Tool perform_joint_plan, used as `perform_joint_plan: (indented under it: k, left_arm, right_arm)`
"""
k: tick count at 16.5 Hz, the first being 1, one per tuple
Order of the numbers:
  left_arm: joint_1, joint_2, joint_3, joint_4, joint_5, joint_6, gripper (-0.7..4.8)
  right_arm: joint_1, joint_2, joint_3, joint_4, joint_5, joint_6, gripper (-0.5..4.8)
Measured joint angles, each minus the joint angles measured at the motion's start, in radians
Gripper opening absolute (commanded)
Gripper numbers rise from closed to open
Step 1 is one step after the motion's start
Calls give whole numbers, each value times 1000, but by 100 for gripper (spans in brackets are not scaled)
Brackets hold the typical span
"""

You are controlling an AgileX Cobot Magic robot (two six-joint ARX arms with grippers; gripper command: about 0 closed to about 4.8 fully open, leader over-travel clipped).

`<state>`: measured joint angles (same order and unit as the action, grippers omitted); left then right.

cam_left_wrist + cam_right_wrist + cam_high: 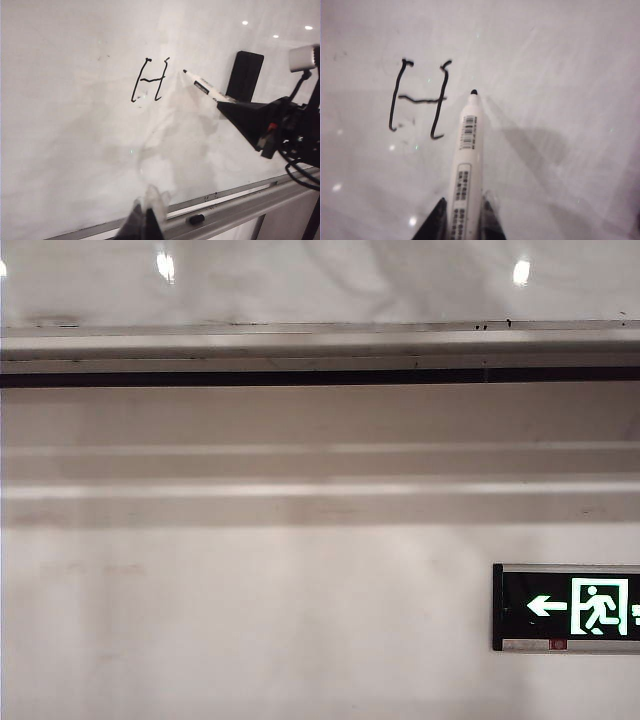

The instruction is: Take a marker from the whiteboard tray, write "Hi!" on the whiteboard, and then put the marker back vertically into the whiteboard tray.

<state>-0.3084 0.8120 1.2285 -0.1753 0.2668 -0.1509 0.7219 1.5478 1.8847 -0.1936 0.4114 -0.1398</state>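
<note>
Gripping white marker (465, 165), right gripper (464, 220), uncapped black tip

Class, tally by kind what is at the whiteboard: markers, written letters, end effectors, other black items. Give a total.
Markers: 1, the marker in the right end effector
Written letters: 1, an H
End effectors: 2, the right one and the left end effector
Other black items: 2, a block on the whiteboard, a small piece on the whiteboard tray
Total: 6

"H" on whiteboard (545, 75) (arrow on exit sign (567, 607))
</note>
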Motion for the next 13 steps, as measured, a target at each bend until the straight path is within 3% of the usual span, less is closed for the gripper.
perform_joint_plan:
  k: [13]
  left_arm:
    - [0,0,0,0,0,-4,-5]
  right_arm:
    - [-25,11,-5,-35,-14,0,-2]
